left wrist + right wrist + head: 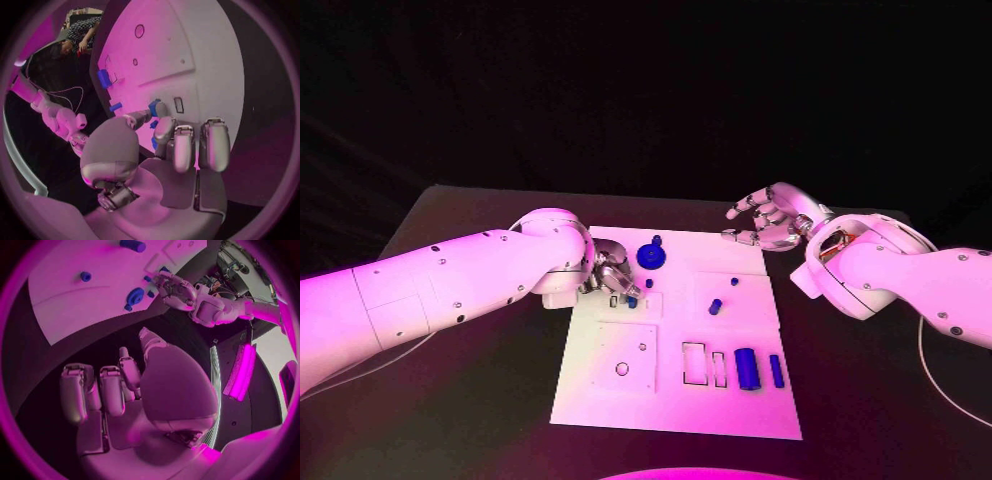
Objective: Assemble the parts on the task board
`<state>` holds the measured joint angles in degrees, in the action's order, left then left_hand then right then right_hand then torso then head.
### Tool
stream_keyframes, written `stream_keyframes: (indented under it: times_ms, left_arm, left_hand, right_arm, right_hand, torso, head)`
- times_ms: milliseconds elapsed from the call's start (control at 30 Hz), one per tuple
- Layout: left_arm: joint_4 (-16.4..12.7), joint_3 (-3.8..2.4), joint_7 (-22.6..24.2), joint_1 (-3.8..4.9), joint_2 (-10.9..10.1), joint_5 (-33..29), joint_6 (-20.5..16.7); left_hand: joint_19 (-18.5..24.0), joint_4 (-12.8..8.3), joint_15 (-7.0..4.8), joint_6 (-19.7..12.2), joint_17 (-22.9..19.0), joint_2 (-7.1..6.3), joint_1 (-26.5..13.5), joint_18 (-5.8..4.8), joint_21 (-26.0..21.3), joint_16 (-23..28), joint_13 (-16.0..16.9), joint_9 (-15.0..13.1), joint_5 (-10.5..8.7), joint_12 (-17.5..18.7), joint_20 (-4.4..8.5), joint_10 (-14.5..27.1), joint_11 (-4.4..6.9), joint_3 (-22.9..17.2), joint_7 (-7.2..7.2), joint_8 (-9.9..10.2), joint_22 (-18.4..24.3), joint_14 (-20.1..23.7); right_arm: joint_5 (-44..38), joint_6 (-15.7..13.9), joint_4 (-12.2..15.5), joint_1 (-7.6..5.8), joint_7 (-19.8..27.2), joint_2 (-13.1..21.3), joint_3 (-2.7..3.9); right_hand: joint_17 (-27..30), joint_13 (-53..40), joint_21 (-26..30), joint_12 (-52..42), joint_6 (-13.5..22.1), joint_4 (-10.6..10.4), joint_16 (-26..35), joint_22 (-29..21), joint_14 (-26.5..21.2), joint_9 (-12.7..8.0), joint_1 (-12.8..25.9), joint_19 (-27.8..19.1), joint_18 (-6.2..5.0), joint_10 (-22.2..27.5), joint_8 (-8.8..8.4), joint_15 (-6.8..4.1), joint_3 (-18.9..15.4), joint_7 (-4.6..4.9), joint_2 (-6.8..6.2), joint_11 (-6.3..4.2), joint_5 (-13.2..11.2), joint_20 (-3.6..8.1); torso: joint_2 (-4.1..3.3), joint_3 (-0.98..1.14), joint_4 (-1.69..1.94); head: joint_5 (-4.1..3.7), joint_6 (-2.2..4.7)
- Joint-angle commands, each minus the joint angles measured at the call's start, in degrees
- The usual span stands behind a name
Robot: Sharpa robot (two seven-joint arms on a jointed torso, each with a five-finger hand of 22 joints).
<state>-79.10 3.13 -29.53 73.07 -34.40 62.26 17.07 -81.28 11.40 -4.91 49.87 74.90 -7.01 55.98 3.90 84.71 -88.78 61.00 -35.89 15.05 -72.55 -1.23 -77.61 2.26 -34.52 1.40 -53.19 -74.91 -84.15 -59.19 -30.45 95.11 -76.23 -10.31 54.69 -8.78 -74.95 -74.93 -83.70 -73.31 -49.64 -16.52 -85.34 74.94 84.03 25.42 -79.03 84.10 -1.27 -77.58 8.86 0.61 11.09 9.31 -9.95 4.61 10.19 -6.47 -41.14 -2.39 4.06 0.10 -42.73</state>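
Observation:
The white task board [625, 405] lies in the middle of the table. My left hand [610, 280] hovers over its far-left part, fingers closed next to a small blue part [154, 107]. A blue gear-like part [653, 259] sits just right of that hand, and small blue pegs [715, 306] stand further to the right. A blue cylinder [747, 368] and a thin blue bar [777, 370] lie near the board's right edge. My right hand [764, 220] hovers off the far-right corner, fingers loosely bent and apart, holding nothing.
Empty slots [694, 362] and a square recess with holes [627, 357] are on the board's near half. In the right wrist view the board [75, 285], the gear [134, 295] and my left hand [178, 290] lie ahead of the right hand [125, 390]. Dark table surrounds the board.

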Motion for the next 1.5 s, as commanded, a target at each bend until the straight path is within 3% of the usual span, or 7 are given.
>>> stream_keyframes:
  times_ms: [33, 333, 700, 1200, 1367, 1500]
  left_arm:
    - [-0.09, 0.56, -0.49, -0.78, 0.26, 0.48, 2.13]
    - [-0.24, 0.55, -0.47, -0.79, 0.12, 0.64, 2.60]
    - [-0.49, 0.51, -0.39, -0.80, -0.19, 0.78, 1.79]
    - [-2.03, -0.06, -0.16, -0.82, -1.78, 0.03, -1.29]
    - [-3.33, -1.08, 0.02, -0.80, -2.76, -3.00, -4.86]
    - [-4.48, -2.63, 0.09, -0.76, -3.75, -4.73, -6.80]
  left_hand:
    - [-0.52, 0.11, -0.44, -0.20, 13.11, -0.71, 0.10, -1.06, 0.18, -0.27, 0.03, -0.08, -0.26, 0.13, 0.06, 0.07, 0.17, 0.58, -0.05, 0.20, -1.79, -5.30]
    - [-0.56, 1.23, -0.44, 0.15, 13.44, -1.44, -0.12, -1.07, 0.18, -0.43, 0.26, -0.14, -0.46, 0.05, 0.08, -0.08, 0.20, 2.82, -0.09, 0.36, -1.88, -5.39]
    - [-0.60, 4.50, -0.45, 0.54, 13.44, -2.18, -0.40, -1.08, 0.15, -0.43, 0.45, -0.23, -1.23, 0.11, 0.09, -0.18, 0.19, 7.75, -0.08, 0.82, -1.98, -5.39]
    - [-0.48, 5.35, -0.42, 0.42, 13.13, -2.39, -1.34, -1.03, 0.03, -0.28, 0.11, -0.36, -2.75, 0.45, 0.07, 0.09, 0.14, 10.69, -0.03, 1.09, -1.81, -5.30]
    - [0.67, 5.26, -0.31, -0.55, 11.51, -2.59, -1.14, -0.65, -0.75, 0.52, -1.54, -0.37, -3.14, 1.67, 0.00, 1.25, -0.07, 11.71, 0.24, 1.56, -0.03, -4.83]
    - [1.76, 5.23, 0.08, -2.01, 10.51, -2.52, -0.21, -0.32, -1.56, 1.05, -3.26, -0.37, -2.89, 2.97, -0.32, 2.82, -0.58, 12.62, 0.82, 2.22, 1.61, -4.54]
  right_arm:
    - [-0.25, 0.72, 0.08, 0.03, 0.75, 0.01, 0.00]
    - [-0.25, 0.66, 0.05, 0.03, 0.79, -0.01, 0.00]
    - [-0.25, 0.55, -0.04, 0.03, 0.83, -0.06, 0.00]
    - [-0.25, 0.28, -0.13, 0.04, 0.93, -0.01, 0.00]
    - [-0.25, 0.24, -0.33, 0.04, 1.00, -0.15, 0.00]
    - [-0.25, 0.17, -0.50, 0.04, 1.01, -0.24, 0.00]
  right_hand:
    - [-6.52, -0.36, 0.26, 0.22, -0.39, 0.12, 0.21, 11.80, 3.81, 0.06, 0.03, 2.06, -0.36, -0.12, 0.37, -0.44, 0.03, -0.04, 0.11, -0.23, 0.39, 0.17]
    - [-6.50, -0.35, 0.30, 0.23, -0.39, 0.12, 0.22, 11.78, 3.80, 0.06, 0.03, 2.04, -0.37, -0.11, 0.37, -0.45, 0.04, -0.04, 0.12, -0.23, 0.40, 0.17]
    - [-6.50, -0.35, 0.30, 0.23, -0.39, 0.12, 0.22, 11.78, 3.80, 0.06, 0.03, 2.04, -0.37, -0.11, 0.37, -0.45, 0.04, -0.04, 0.12, -0.23, 0.40, 0.17]
    - [-6.26, -0.25, 0.52, 0.34, -0.36, 0.13, 0.37, 11.68, 3.74, 0.05, 0.08, 1.93, -0.42, -0.03, 0.38, -0.45, 0.04, -0.04, 0.09, -0.23, 0.43, 0.18]
    - [-6.26, -0.25, 0.52, 0.34, -0.36, 0.13, 0.37, 11.68, 3.74, 0.05, 0.08, 1.93, -0.42, -0.03, 0.38, -0.45, 0.04, -0.04, 0.09, -0.23, 0.43, 0.18]
    - [-6.19, -0.22, 0.65, 0.36, -0.32, 0.12, 0.41, 11.62, 3.72, 0.04, 0.11, 1.86, -0.45, -0.01, 0.36, -0.45, 0.03, -0.03, 0.08, -0.23, 0.43, 0.18]
  torso:
    - [0.02, -0.03, 0.05]
    - [-0.04, -0.05, 0.05]
    - [-0.02, -0.02, 0.05]
    - [0.00, 0.02, 0.03]
    - [0.04, -0.03, 0.10]
    - [0.03, 0.00, 0.03]
  head:
    - [-0.01, -0.02]
    - [-0.01, -0.03]
    - [0.03, -0.10]
    - [-0.06, 0.11]
    - [-0.36, 0.42]
    - [-0.26, 0.51]
